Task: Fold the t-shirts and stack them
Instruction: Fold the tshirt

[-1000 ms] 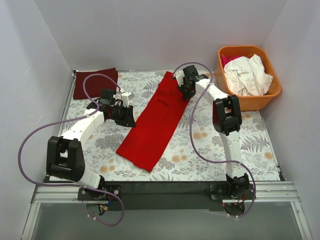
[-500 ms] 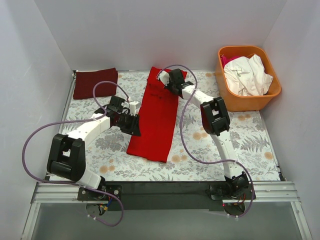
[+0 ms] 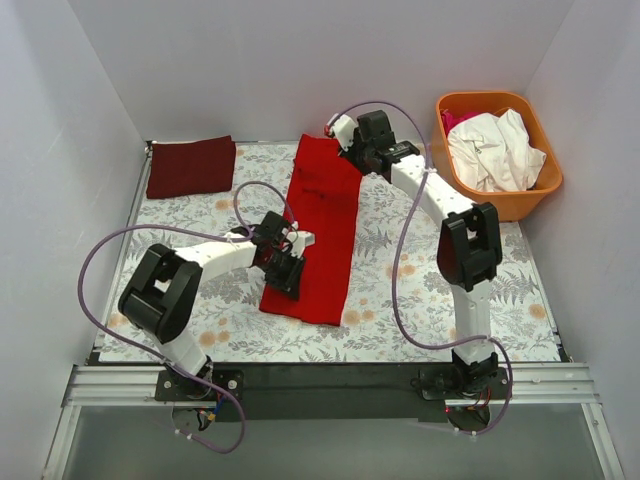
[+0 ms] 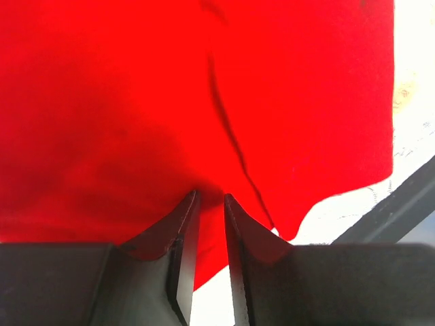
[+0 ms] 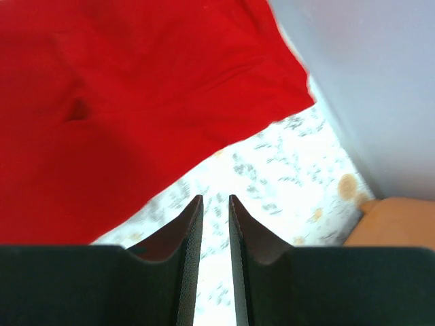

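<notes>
A bright red t-shirt point(image 3: 322, 215) lies folded into a long strip down the middle of the floral table. My left gripper point(image 3: 293, 275) is at the strip's lower left edge. In the left wrist view its jaws point(image 4: 209, 195) are slightly open and empty over the red cloth point(image 4: 170, 102). My right gripper point(image 3: 350, 152) is beside the strip's far right corner. In the right wrist view it point(image 5: 215, 197) is slightly open and empty over bare tablecloth, with the shirt point(image 5: 102, 122) off to its left. A dark red folded t-shirt point(image 3: 190, 166) lies at the far left corner.
An orange basket point(image 3: 500, 205) at the far right holds white clothes point(image 3: 495, 150) and a pink garment point(image 3: 455, 120). Its side shows in the right wrist view point(image 5: 394, 224). White walls enclose the table on three sides. The arms' purple cables loop over the table.
The red shirt has swung from a diagonal to nearly straight. My left gripper moved right, nearer and down to the cloth. My right gripper moved up and farther away, off the top corner.
</notes>
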Available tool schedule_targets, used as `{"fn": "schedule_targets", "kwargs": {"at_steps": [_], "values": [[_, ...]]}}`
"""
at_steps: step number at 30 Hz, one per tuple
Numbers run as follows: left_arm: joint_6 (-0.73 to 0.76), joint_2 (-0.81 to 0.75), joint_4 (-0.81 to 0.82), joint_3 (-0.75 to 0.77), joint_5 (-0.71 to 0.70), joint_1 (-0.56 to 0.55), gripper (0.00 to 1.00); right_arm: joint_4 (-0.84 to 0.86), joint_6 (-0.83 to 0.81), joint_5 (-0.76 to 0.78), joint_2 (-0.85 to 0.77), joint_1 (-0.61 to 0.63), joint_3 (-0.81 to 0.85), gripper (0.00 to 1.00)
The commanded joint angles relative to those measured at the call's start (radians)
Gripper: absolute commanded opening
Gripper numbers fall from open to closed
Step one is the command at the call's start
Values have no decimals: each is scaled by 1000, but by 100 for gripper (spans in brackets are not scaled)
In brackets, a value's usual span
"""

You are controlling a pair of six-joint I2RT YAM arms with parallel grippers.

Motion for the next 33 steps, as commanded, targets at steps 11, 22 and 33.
{"fn": "schedule_targets", "kwargs": {"at_steps": [11, 22, 33], "values": [[27, 128, -33, 145, 67, -375, 19, -288, 151, -370, -324, -105, -351, 27], [331, -494, 94, -133, 114, -367, 61, -440, -361, -642, -778, -111, -710, 33], [607, -636, 338, -442, -41, -536, 63, -271, -617, -584, -1209, 321, -1301, 52]]}}
